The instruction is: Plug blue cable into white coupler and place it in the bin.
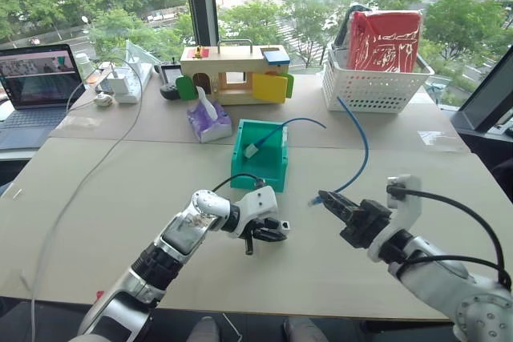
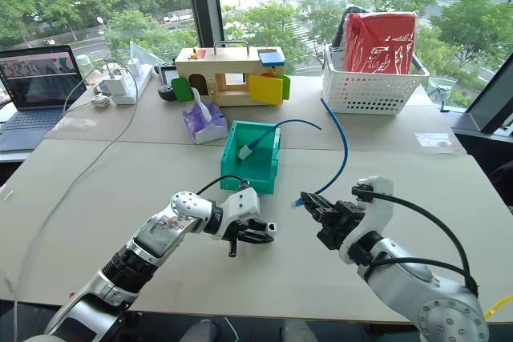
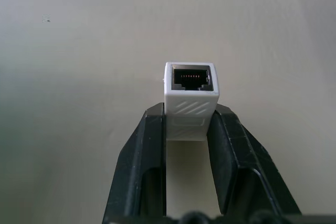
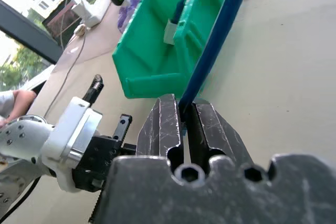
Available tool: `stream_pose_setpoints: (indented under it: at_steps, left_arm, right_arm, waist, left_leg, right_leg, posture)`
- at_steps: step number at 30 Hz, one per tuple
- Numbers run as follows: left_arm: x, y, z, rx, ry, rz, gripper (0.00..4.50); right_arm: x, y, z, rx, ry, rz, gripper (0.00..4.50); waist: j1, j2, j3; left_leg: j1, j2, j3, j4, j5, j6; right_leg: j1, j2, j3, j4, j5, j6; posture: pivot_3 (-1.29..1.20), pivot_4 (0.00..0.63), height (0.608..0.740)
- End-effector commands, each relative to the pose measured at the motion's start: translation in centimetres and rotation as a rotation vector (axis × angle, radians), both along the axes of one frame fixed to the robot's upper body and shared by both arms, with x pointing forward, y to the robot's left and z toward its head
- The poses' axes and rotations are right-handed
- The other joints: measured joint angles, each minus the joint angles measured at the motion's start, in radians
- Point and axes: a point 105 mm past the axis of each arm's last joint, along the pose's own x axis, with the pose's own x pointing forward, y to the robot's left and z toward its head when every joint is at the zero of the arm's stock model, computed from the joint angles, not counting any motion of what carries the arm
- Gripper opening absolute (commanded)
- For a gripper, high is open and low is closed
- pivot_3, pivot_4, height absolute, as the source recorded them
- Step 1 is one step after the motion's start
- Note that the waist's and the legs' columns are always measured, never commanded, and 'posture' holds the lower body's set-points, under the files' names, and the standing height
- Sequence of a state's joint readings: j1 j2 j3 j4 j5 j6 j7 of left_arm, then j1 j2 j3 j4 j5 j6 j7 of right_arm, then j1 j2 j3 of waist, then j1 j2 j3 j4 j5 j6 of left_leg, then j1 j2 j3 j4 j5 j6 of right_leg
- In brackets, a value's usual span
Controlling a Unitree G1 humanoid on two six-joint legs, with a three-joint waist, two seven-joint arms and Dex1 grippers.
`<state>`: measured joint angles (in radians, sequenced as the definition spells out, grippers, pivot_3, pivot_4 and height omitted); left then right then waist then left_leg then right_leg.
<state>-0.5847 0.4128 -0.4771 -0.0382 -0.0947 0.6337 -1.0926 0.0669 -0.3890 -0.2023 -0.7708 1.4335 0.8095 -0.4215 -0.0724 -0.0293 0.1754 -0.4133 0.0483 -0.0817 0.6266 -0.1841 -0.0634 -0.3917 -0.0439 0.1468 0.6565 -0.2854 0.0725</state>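
Surface: beige tabletop (image 1: 120, 198) is lying before sunlit windows.
Left gripper (image 1: 268, 234): angling down toward the right, pinching the tiny white boxy coupler (image 3: 190, 98).
Right gripper (image 1: 333, 204): reaching leftward, clamping the thin light-blue cable (image 1: 362, 146) near its plug.
Bin: small teal-green plastic box (image 1: 276, 167) is sitting just beyond both grippers.

the bin (image 1: 260, 167) sits mid-table (image 1: 120, 198), a second cable with its coupler (image 1: 252, 150) lying in it. in front of it, the left claw (image 1: 268, 234) holds the white coupler (image 3: 189, 99); to its right, the right claw (image 1: 333, 204) holds the blue cable (image 1: 362, 143). behind: tissue pack (image 1: 207, 122), toy house (image 1: 236, 72), basket (image 1: 373, 78) far right, laptop (image 1: 36, 86) far left.
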Motion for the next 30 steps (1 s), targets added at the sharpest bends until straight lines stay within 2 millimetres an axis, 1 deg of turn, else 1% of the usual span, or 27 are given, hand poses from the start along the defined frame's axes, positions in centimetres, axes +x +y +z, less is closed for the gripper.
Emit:
stream_pose_setpoints:
  at_steps: [1,5,7,13,19,23,30]
  left_arm:
    - [-0.8,0.3,-1.3,0.057,0.051,-0.013,0.62]
    - [-0.8,0.1,-1.3,0.065,0.035,-0.016,0.62]
    - [-0.8,0.1,-1.3,0.065,0.035,-0.015,0.62]
    - [-0.7,0.3,-1.3,0.029,0.065,0.038,0.62]
    - [-0.6,0.1,-1.3,0.021,0.051,0.047,0.62]
    - [-0.7,0.1,-1.3,0.019,0.050,0.047,0.62]
    - [-0.8,0.1,-1.4,0.013,0.056,0.052,0.62]
  right_arm:
    - [-0.1,0.3,0.3,0.026,-0.015,-0.033,0.00]
    - [-0.5,1.2,-0.8,0.070,0.042,-0.034,0.00]
    - [-0.5,1.4,-1.0,0.082,0.052,-0.041,0.00]
    - [-0.5,0.8,-1.9,0.071,0.075,-0.080,0.00]
    - [-0.5,0.9,-2.2,0.078,0.081,-0.079,0.00]
    - [-0.6,0.8,-2.7,0.045,0.097,-0.080,0.00]
    - [-0.7,1.2,-3.0,0.052,0.110,-0.069,0.00]
  waist:
    - [0.001,0.000,0.000]
    - [0.002,0.000,0.000]
    - [0.003,0.000,0.000]
    - [0.003,0.000,0.000]
    - [0.004,0.000,0.000]
    - [0.005,0.000,0.000]
    - [0.005,0.000,0.000]
  left_leg:
    - [0.000,0.000,0.000,0.000,0.000,0.000]
    - [0.000,0.000,0.000,0.000,0.000,0.000]
    - [0.000,0.000,0.000,0.000,0.000,0.000]
    - [0.000,0.000,0.000,0.000,0.000,0.000]
    - [0.000,0.000,0.000,0.000,0.000,0.000]
    - [0.000,0.000,0.000,0.000,0.000,0.000]
    - [0.000,0.000,0.000,0.000,0.000,0.000]
  right_leg:
    - [0.000,0.000,0.000,0.000,0.000,0.000]
    - [0.000,0.000,0.000,0.000,0.000,0.000]
    - [0.000,0.000,0.000,0.000,0.000,0.000]
    - [0.000,0.000,0.000,0.000,0.000,0.000]
    - [0.000,0.000,0.000,0.000,0.000,0.000]
    - [0.000,0.000,0.000,0.000,0.000,0.000]
    - [0.000,0.000,0.000,-0.001,0.000,0.000]
  posture:
    - [0.00,0.150,0.740]
    - [0.00,0.150,0.740]
    - [0.00,0.150,0.740]
    - [0.00,0.150,0.740]
    - [0.00,0.150,0.740]
    - [0.00,0.150,0.740]
    - [0.00,0.150,0.740]
